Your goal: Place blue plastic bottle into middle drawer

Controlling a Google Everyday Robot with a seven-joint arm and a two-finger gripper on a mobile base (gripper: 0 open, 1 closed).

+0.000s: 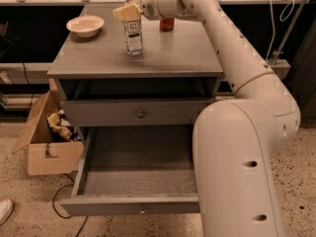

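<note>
The blue plastic bottle (133, 31), clear with a white cap and a white label, stands upright on the grey cabinet top (163, 53), left of centre. My gripper (126, 12) is at the bottle's neck and shoulder, reaching in from the right and partly covering it. The middle drawer (140, 181) is pulled out wide below, showing a bare grey floor and a small pale knob on its front panel. My white arm covers the drawer's right side.
A red cola can (167, 23) stands behind my arm on the cabinet top. A white bowl (85, 25) sits at the back left. A shut drawer front with a round knob (141, 114) lies above the open drawer. A cardboard box (47, 144) stands on the floor to the left.
</note>
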